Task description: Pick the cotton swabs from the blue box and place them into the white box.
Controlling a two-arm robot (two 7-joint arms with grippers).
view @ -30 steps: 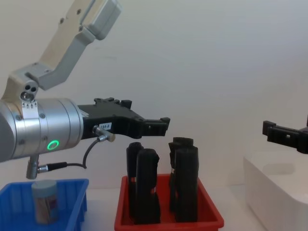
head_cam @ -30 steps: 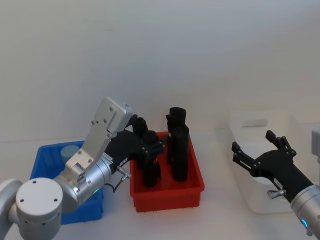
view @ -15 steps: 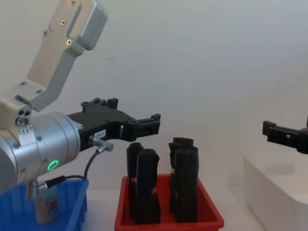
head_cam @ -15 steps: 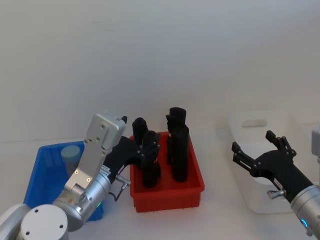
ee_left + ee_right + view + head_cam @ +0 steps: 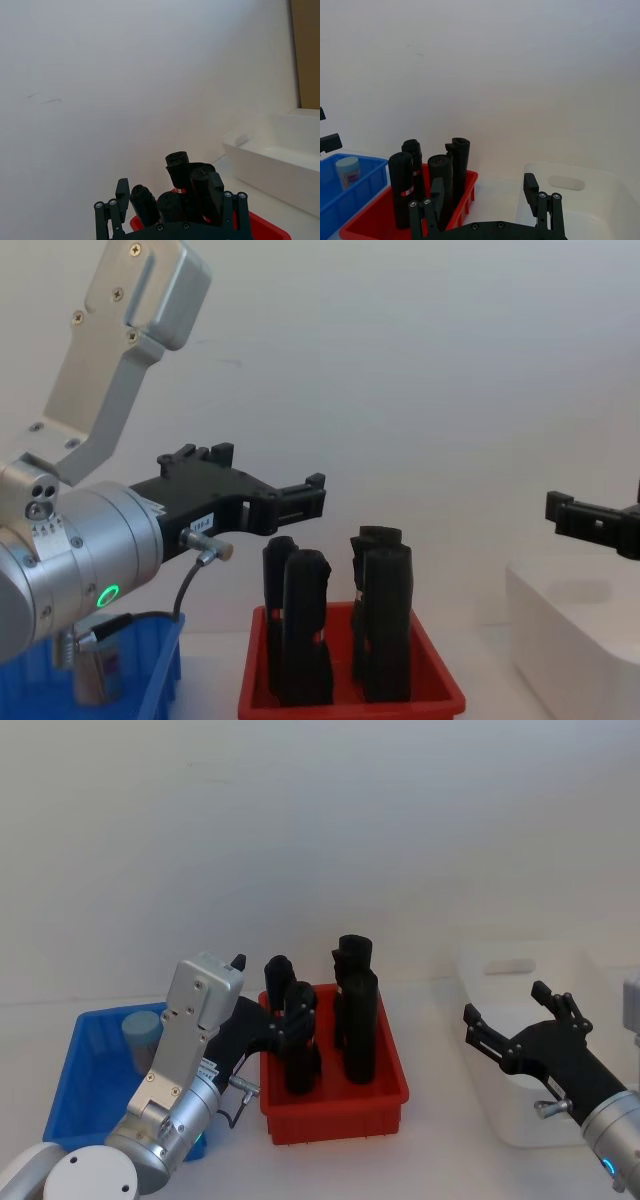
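One cotton swabs (image 5: 142,1038) jar near blue box (image 5: 82,1082) far rim; left gripper (image 5: 169,192), right gripper (image 5: 505,1003) jaws apart, empty.

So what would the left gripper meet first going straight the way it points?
Probably the tops of the black upright objects in the red tray; depth is unclear, so the left gripper might skim over them.

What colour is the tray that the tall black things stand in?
Bright red. The rectangular plastic tray shows best in the head view.
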